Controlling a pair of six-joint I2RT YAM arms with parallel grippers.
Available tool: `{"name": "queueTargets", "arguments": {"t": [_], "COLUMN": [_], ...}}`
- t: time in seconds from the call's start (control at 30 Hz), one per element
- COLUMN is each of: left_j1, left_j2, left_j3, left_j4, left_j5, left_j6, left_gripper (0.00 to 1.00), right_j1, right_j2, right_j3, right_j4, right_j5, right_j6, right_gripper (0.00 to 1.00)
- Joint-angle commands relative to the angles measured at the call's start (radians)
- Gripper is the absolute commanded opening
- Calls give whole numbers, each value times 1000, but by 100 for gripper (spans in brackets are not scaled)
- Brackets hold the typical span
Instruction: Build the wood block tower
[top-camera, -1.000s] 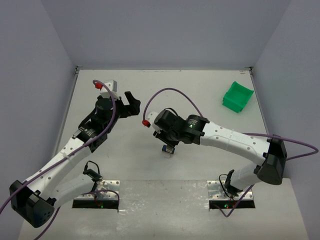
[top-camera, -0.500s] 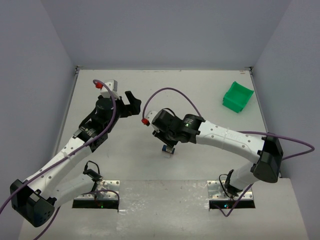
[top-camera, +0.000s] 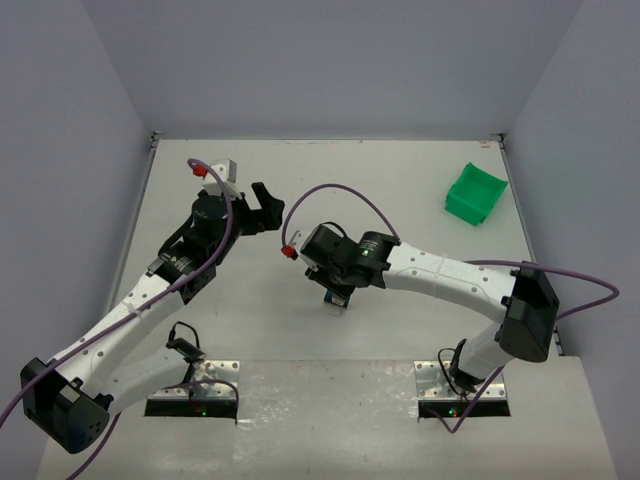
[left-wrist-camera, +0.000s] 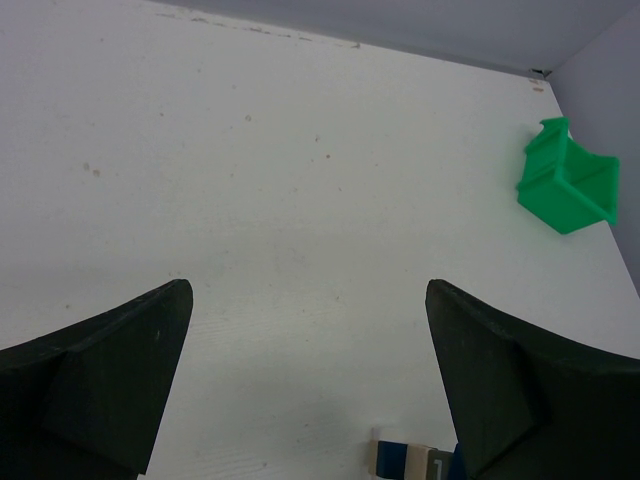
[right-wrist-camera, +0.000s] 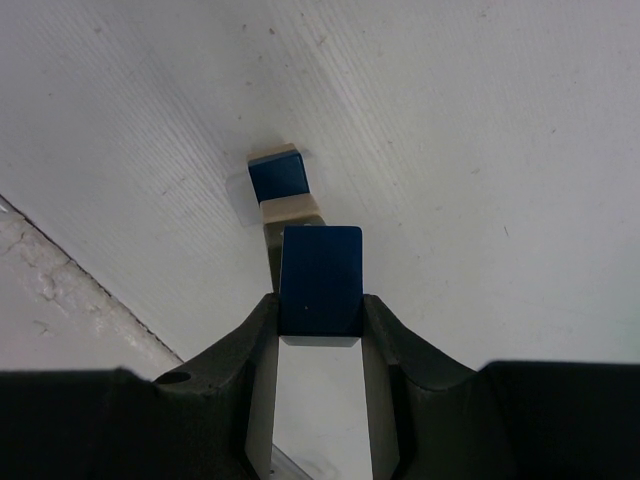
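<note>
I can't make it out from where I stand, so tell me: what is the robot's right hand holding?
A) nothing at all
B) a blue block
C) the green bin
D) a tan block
B: the right wrist view shows the right hand clamped on a blue block, one finger on each side, close by the wood block tower.

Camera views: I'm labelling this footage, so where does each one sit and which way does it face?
Top external: high behind the bases, looking down on the table; left arm and right arm show.
Left wrist: faces across the table toward the green bin; the open left end effector frames it.
Right wrist: looks down at the wood block tower; the right end effector grips a blue block.
Shared: green bin in top external and left wrist; tower in all three.
</note>
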Motion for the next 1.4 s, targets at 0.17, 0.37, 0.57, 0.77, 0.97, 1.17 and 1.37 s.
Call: {"name": "queueTargets", "arguments": {"t": [0.17,0.37,0.57,0.77,0.97,1.17,1.37], "left_j1": [14,14,14,14,15,14,14], "left_j2": [-24,-26,-27,-27,-23,-21,-24], "left_j3": [-13,-14,-14,-14,-12,-11,-12], "left_j4": [56,56,56,57,58,57,56], "left_j5": [20,20,20,17,15,15,8], "left_j6": [2,1,2,1,3,2,2], "left_gripper": [100,100,100,100,100,100,100], "right_j1": [3,3,1,1,1,1,1], "right_j2": [-14,-5,-10,4,12,14,7], "right_j3": [-15,-21,-17,-19,-19,-19,-31], "right_j4": [56,58,58,58,58,59,74], "right_j5": [9,12,1,-8,-15,-12,-19], "right_j6": [-28,-19,-17,-15,-16,-16,-32], "right_gripper": [19,21,22,23,23,23,24]}}
